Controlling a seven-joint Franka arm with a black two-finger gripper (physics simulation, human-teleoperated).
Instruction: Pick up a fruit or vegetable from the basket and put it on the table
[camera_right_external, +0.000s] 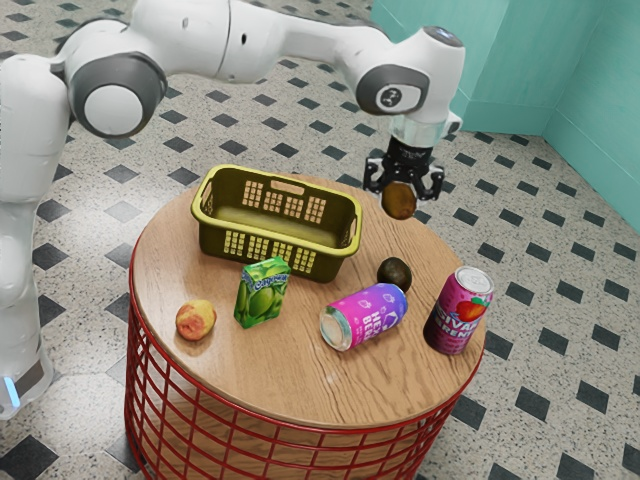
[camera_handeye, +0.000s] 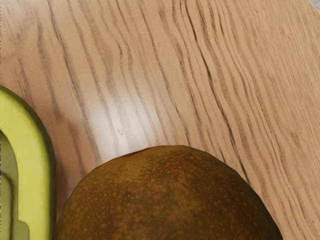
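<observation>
Holding a brown fruit (camera_right_external: 398, 200) aloft above the counter (camera_right_external: 290, 375), outside the basket (camera_right_external: 320, 243), gripping it from both sides with the end effector (camera_right_external: 404, 194). Showing rounded, mottled olive-brown skin with fine orange specks. Hanging near the basket's yellow-green rim, on the exterior view's right of it. Having as nearest obstacle on the counter a dark fruit (camera_right_external: 394, 273), lying just beside a purple can (camera_right_external: 368, 315) tipped on its side. Sharing the counter also with an upright pink can (camera_right_external: 458, 312) at the exterior view's right, a green carton (camera_right_external: 262, 296) standing before the basket, and a red-yellow peach (camera_right_external: 195, 320) resting at the exterior view's left.
</observation>
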